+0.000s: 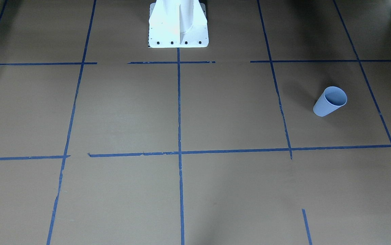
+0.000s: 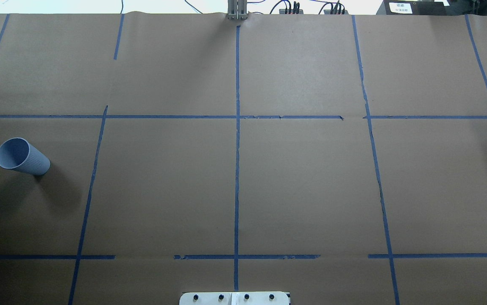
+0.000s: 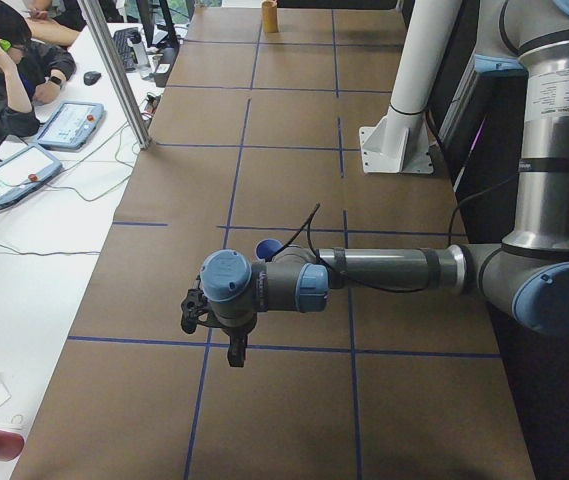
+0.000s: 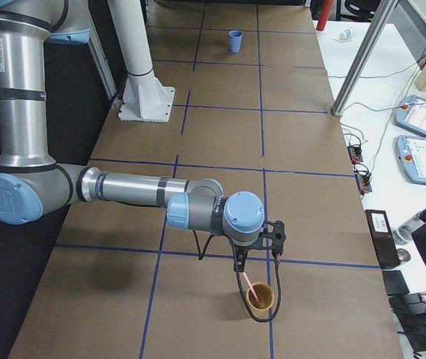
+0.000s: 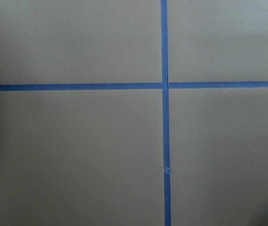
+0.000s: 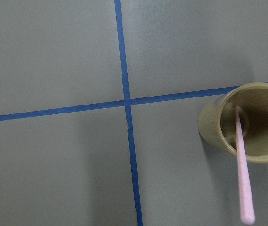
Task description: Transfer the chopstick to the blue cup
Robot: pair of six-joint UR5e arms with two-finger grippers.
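Open table (image 2: 302, 190) all around blue cup (image 2: 23, 156)

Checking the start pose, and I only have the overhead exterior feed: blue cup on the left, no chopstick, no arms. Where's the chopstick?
Observer: The chopstick leans in a tan cup, off your frame on the robot's right.
Operator: Right hand near it?
Observer: The right hand hangs higher than that cup, off to one side. It is open.
Operator: And the left?
Observer: The left hand hovers above a blue tape crossing.
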